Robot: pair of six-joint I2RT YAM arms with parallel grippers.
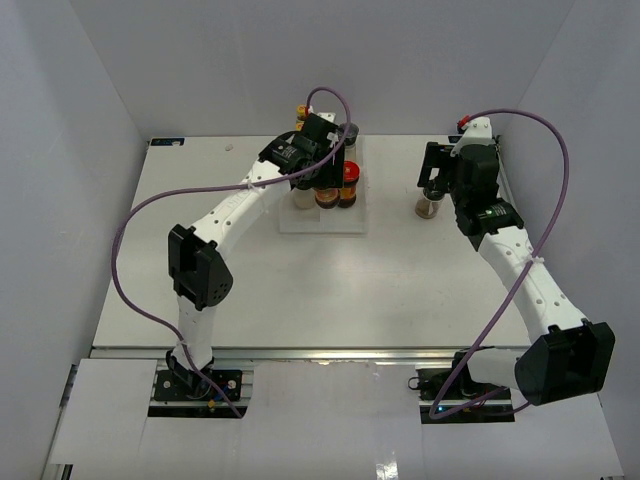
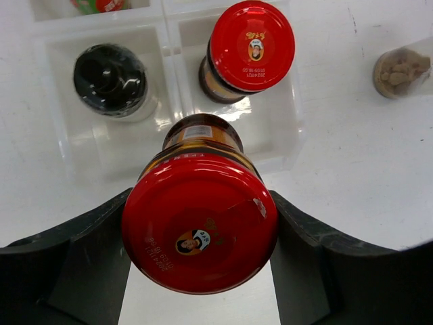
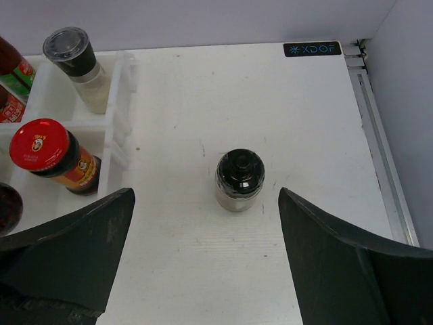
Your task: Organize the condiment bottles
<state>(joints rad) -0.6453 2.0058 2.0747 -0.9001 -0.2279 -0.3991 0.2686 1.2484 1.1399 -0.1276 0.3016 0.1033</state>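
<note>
My left gripper [image 1: 326, 168] is shut on a red-lidded amber jar [image 2: 199, 223] and holds it tilted over the near edge of the white divided tray [image 2: 170, 81]. In the tray stand a second red-lidded jar [image 2: 250, 46], a black-capped shaker [image 2: 110, 80], a grey-lidded pale shaker [image 3: 73, 57] and two red sauce bottles [image 3: 11, 64] at the far side. My right gripper [image 3: 206, 196] is open and empty above the table. Another black-capped shaker [image 3: 239, 179] stands on the table just ahead of its fingers, apart from them; it also shows in the top view [image 1: 430, 207].
The tray [image 1: 320, 224] sits at the table's far middle. A raised rail [image 3: 379, 142] runs along the table's right edge, with the wall beyond. Purple cables loop over both arms.
</note>
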